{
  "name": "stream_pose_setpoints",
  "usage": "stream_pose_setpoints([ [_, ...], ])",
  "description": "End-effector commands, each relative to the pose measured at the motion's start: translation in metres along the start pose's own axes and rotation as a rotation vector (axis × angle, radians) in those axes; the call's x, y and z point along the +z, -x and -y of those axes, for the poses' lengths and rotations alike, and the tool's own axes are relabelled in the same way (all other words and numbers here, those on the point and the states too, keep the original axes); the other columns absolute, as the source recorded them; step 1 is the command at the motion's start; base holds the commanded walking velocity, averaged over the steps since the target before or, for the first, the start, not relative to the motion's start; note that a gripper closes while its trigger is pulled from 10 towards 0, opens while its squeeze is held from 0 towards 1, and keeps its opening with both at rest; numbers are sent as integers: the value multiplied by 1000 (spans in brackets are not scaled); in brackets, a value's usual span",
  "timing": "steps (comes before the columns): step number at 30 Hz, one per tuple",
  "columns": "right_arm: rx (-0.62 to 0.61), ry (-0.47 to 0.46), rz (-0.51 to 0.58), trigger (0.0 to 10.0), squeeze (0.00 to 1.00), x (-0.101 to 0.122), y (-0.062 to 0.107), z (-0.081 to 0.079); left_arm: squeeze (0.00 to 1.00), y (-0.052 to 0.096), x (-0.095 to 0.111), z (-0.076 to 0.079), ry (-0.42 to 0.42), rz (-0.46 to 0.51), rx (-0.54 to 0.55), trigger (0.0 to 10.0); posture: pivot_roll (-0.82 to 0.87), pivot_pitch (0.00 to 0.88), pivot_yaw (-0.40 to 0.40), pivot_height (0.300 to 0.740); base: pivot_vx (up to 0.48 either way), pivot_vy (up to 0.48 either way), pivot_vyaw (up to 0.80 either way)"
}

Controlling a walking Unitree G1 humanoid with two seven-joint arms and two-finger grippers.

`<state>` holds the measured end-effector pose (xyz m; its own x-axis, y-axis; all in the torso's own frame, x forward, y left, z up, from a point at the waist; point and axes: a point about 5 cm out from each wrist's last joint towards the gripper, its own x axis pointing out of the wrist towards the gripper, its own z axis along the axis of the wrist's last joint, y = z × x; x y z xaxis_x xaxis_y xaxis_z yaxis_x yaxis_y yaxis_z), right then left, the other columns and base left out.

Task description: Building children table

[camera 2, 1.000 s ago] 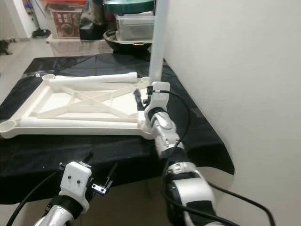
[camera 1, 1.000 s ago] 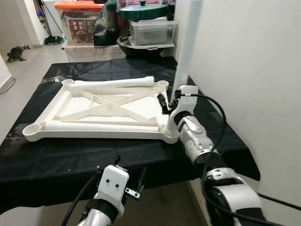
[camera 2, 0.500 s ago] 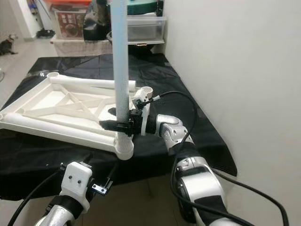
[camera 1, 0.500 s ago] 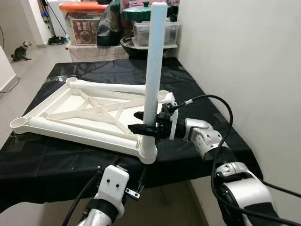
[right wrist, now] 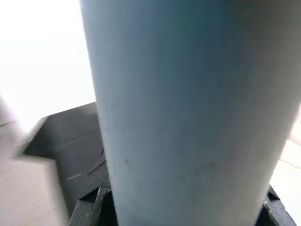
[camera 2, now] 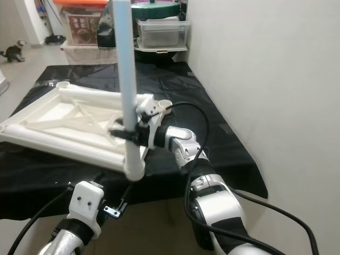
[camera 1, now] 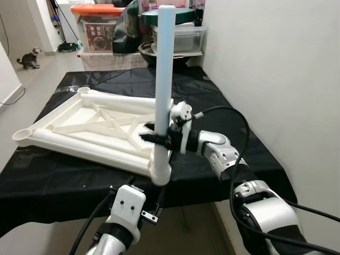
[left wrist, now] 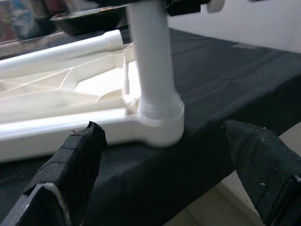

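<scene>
A white children's table top (camera 1: pixel 79 125) lies upside down on the black-covered table (camera 1: pixel 228 154). A pale leg (camera 1: pixel 163 69) stands upright in the socket (camera 1: pixel 161 172) at its near right corner. My right gripper (camera 1: pixel 159 139) is shut on this leg just above the socket; the right wrist view has the leg (right wrist: pixel 188 117) pressed close. Another white leg (camera 1: pixel 127 98) lies along the top's far edge. My left gripper (left wrist: pixel 162 179) hangs open in front of the table's front edge, facing the socket (left wrist: pixel 160 127), nothing between its fingers.
A white wall (camera 1: pixel 276 79) runs close along the right. Behind the table stand an orange-lidded box (camera 1: pixel 101 9), a green-lidded pot (camera 1: pixel 170 16) and a clear container (camera 1: pixel 180 37). A cat (camera 1: pixel 27 57) sits on the floor at far left.
The table top has swung round on the cloth; its corner with the upright leg has come nearer me and leftward, with my right gripper on the leg. The left arm has stayed put.
</scene>
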<state>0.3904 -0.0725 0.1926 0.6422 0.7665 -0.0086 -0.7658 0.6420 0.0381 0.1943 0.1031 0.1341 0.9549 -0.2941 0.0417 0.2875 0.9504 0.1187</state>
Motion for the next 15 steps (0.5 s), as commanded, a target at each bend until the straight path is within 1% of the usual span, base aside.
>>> stream_pose_setpoints([
  [1, -408, -51, -33, 0, 0, -6, 14, 31, 0, 1, -1, 0, -3, -3, -3, 10000, 49, 22, -40, 740, 0, 0, 0],
  [2, -408, -51, -33, 0, 0, -6, 14, 31, 0, 1, -1, 0, -3, -3, -3, 10000, 49, 22, -40, 740, 0, 0, 0],
  [3, -570, -57, -23, 0, 0, -5, 21, 41, 0, 1, -1, 0, -3, -3, -3, 10000, 40, 29, -40, 740, 0, 0, 0],
  [4, -725, -69, -19, 0, 0, -8, 28, 48, 0, 0, -1, -1, -3, -1, -3, 10000, 36, 28, -38, 740, 0, 0, 0],
  [5, -834, -77, -18, 0, 0, -13, 32, 48, 0, 0, 0, 0, -4, 4, -5, 10000, 37, 29, -35, 740, 0, 0, 0],
  [6, -834, -77, -18, 0, 0, -13, 32, 48, 0, 0, 0, 0, -4, 4, -5, 10000, 37, 29, -35, 740, 0, 0, 0],
  [7, -900, -85, -18, 0, 0, -18, 34, 46, 0, -1, 2, 0, -12, 13, -9, 10000, 37, 29, -35, 740, 0, 0, 0],
  [8, -900, -85, -18, 0, 0, -18, 34, 46, 0, -1, 2, 0, -12, 13, -9, 10000, 37, 29, -35, 740, 0, 0, 0],
  [9, -991, -112, -24, 0, 0, -27, 35, 40, 0, -3, 9, 1, -12, 40, -9, 10000, 40, 28, -40, 740, 0, 0, 0],
  [14, -1037, -132, -41, 0, 0, -32, 34, 36, 0, -4, 12, 0, -13, 51, -7, 10000, 49, 29, -45, 740, 0, 0, 0],
  [15, -1064, -136, -48, 0, 0, -34, 33, 35, 0, -4, 13, -1, -14, 52, -6, 10000, 49, 29, -45, 740, 0, 0, 0],
])
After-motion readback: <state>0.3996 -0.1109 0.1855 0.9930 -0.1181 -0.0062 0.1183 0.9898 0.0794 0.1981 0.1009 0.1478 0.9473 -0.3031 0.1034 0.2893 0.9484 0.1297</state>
